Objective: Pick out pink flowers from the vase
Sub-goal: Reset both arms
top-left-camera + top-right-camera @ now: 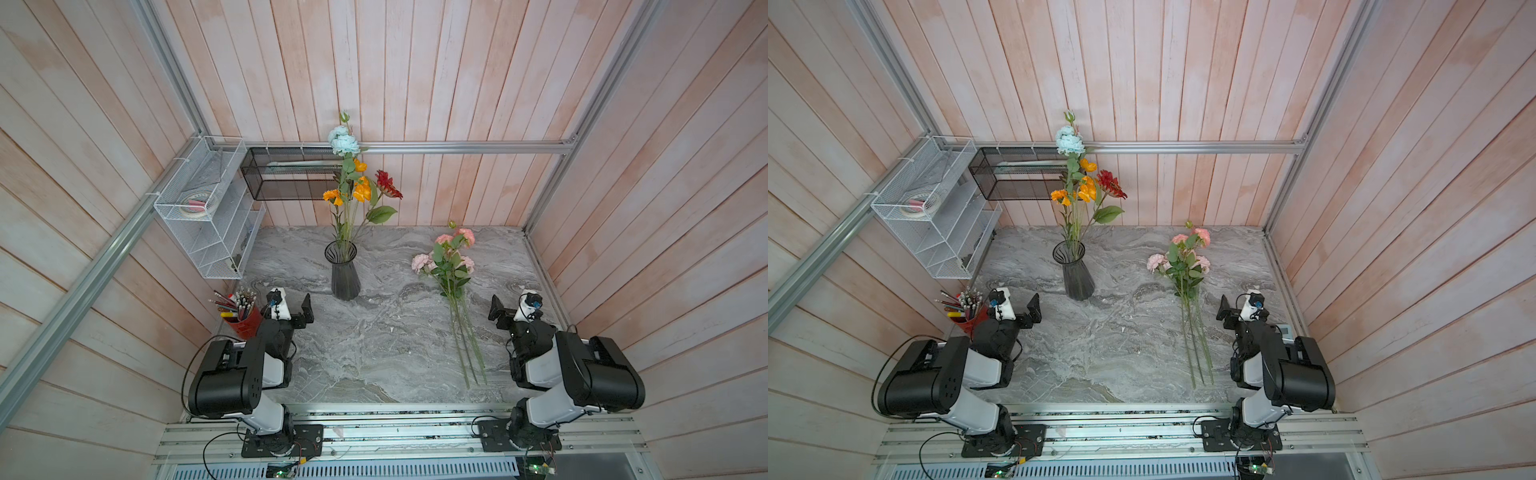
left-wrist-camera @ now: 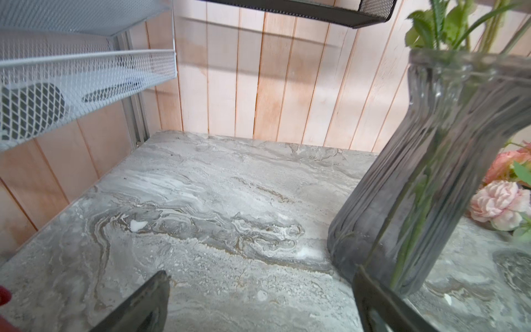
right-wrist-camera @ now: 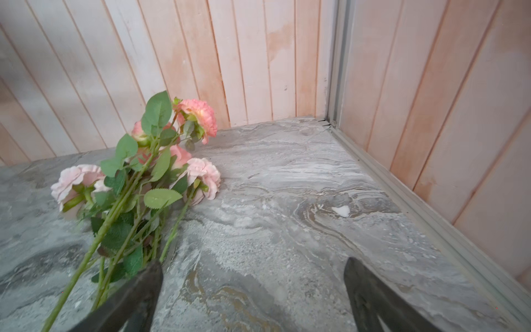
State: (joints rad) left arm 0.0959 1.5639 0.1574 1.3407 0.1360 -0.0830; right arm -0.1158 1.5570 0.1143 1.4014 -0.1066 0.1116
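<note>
1. Both stood open and empty: left gripper (image 1: 291, 308) by the tabletop's (image 1: 386, 345) left edge, right gripper (image 1: 510, 309) by its right.
2. I saw the pink flowers (image 1: 451, 258) lying near the right edge, outside the vase (image 1: 345, 272).

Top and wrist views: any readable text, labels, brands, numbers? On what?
None readable.
Dark smoky-grey ribbed glass vase, pink artificial flowers, red pencil cup, white wire-mesh shelf: no lettering visible.
Roll of tape in that shelf: any print too small to tell.
</note>
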